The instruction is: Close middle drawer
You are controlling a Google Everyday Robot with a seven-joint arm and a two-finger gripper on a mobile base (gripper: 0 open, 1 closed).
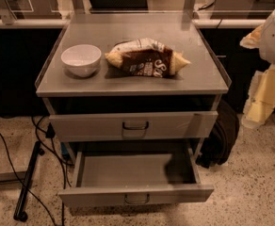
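Grey middle drawer (128, 172) open; claw (263, 97) far right.

One middle drawer (128, 171), one taller drawer (90, 125), one bowl (81, 59), one snack bag (148, 57), one end effector (264, 97) at right.

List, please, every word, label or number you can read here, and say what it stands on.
"S": big white script letter on the brown panel of the snack bag; the rest of the word is illegible.
Small print on the bag: too blurred to read.
Nothing written shows on the bowl, the middle drawer, or the pincer at the right edge of the view.
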